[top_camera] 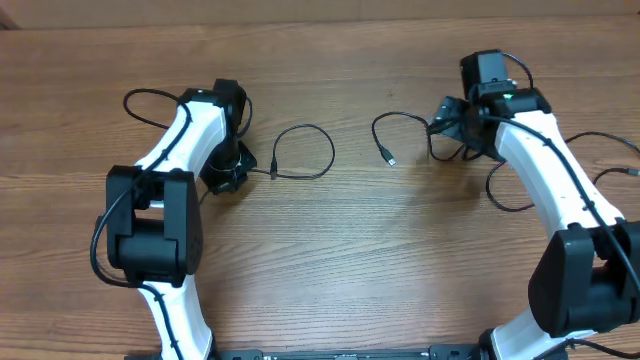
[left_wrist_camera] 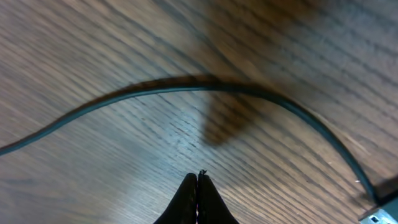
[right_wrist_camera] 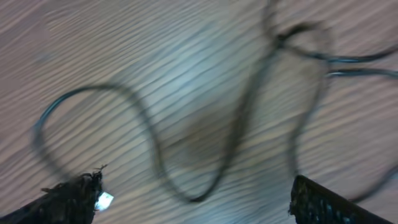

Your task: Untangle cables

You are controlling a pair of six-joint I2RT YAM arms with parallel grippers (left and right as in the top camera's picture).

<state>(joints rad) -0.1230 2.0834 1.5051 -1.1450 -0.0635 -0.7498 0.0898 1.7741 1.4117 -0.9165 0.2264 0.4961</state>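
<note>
— While both arms reach over the desk [top_camera: 320, 260], how do I read my tools?
— Left tool [left_wrist_camera: 198, 182]: closed tight, nothing visible in its grip; one cable [left_wrist_camera: 186, 87] arcs across the wood just beyond the tips. Right tool [right_wrist_camera: 199, 199]: spread wide, gripping nothing, a second cable [right_wrist_camera: 242, 118] snaking on the desk ahead. Overhead, both cables lie apart.

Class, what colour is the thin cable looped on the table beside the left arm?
The cable is black; it shows best in the overhead view.
</note>
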